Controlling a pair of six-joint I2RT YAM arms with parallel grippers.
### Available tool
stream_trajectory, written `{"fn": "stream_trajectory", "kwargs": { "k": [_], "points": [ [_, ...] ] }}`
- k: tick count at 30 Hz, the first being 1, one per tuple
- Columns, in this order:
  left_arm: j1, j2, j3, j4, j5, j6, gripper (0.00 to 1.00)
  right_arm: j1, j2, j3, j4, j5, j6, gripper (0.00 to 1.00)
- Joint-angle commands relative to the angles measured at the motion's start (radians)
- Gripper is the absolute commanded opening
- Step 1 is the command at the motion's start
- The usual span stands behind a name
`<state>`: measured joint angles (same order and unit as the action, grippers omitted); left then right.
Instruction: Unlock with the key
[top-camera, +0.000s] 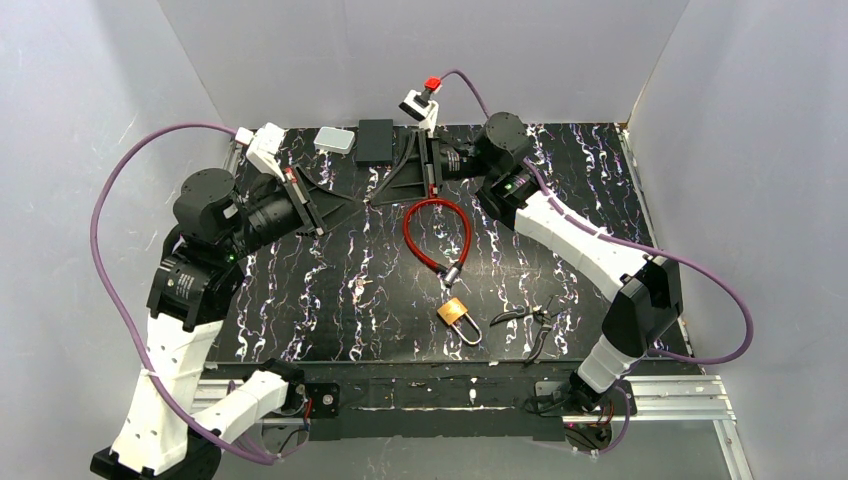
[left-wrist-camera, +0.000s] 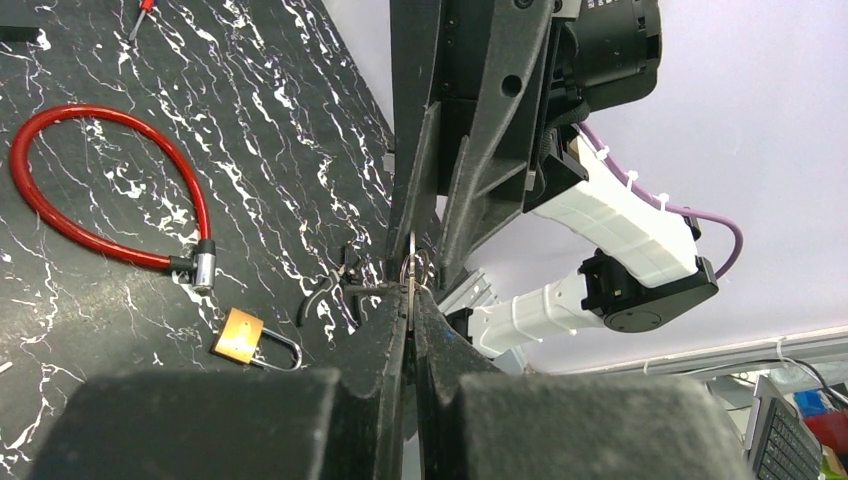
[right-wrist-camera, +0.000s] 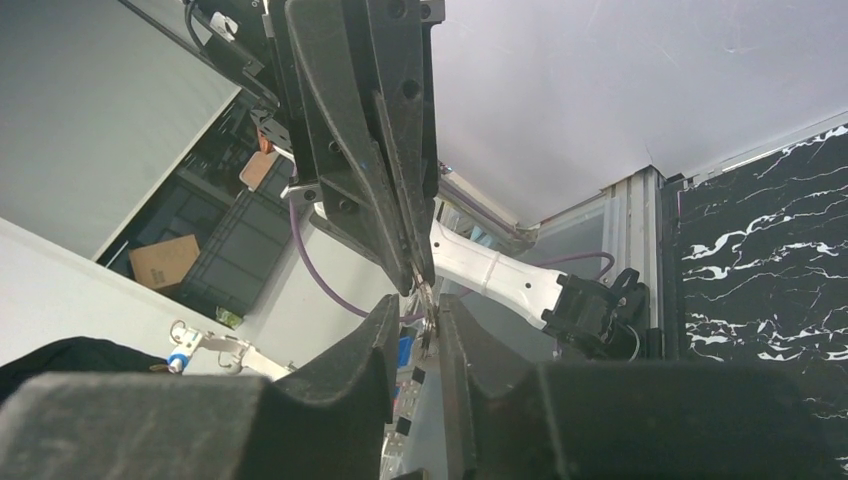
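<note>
My left gripper (top-camera: 364, 202) is shut on a small silver key (left-wrist-camera: 412, 272) with its ring, held in the air above the back of the table. My right gripper (top-camera: 378, 196) meets it tip to tip from the other side. In the right wrist view the key (right-wrist-camera: 427, 312) hangs between the right gripper's (right-wrist-camera: 415, 318) jaws, which stand apart with a gap round it. The brass padlock (top-camera: 455, 313) lies on the black marbled table (top-camera: 300, 320) near the front middle, its shackle toward the front. It also shows in the left wrist view as the padlock (left-wrist-camera: 238, 335).
A red cable lock (top-camera: 437, 235) lies looped just behind the padlock. Black pliers (top-camera: 535, 320) lie to the padlock's right. A black box (top-camera: 376, 140) and a white box (top-camera: 334, 140) stand at the back edge. White walls close in three sides.
</note>
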<state>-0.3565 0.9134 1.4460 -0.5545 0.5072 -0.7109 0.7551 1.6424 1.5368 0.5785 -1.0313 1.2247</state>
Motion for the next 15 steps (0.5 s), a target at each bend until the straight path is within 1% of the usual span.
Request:
{"fn": "stream_trajectory", "kwargs": {
  "k": [1,4,7,8,10,11,12,13,14,15],
  "points": [
    [0.004,-0.002,-0.018,0.016,-0.013,0.007,0.0,0.006,-0.027,0.054,0.004,-0.012,-0.033,0.25],
    [0.003,0.002,-0.02,0.02,-0.014,0.005,0.0,0.006,-0.024,0.058,-0.002,-0.013,-0.034,0.16],
    [0.004,0.007,-0.02,0.022,-0.011,0.006,0.0,0.005,-0.02,0.064,-0.009,-0.016,-0.036,0.01],
    [0.004,0.01,-0.016,0.016,-0.011,0.007,0.07,0.005,-0.019,0.067,-0.019,-0.018,-0.039,0.01],
    [0.004,0.014,0.004,-0.004,-0.023,0.031,0.45,0.004,-0.02,0.073,-0.05,-0.019,-0.06,0.01],
    [0.004,0.01,0.017,-0.014,-0.041,0.044,0.62,0.0,-0.022,0.078,-0.089,-0.013,-0.088,0.01],
    [0.003,0.002,0.028,-0.032,-0.071,0.06,0.78,-0.007,-0.025,0.084,-0.139,-0.005,-0.122,0.01],
    [0.004,-0.011,0.034,-0.046,-0.102,0.077,0.89,-0.016,-0.031,0.088,-0.187,0.007,-0.153,0.01],
    [0.003,-0.024,0.031,-0.05,-0.119,0.091,0.97,-0.029,-0.039,0.094,-0.247,0.028,-0.197,0.01],
    [0.003,-0.042,0.022,-0.049,-0.12,0.119,0.98,-0.045,-0.044,0.108,-0.343,0.059,-0.25,0.01]
  ]
}}
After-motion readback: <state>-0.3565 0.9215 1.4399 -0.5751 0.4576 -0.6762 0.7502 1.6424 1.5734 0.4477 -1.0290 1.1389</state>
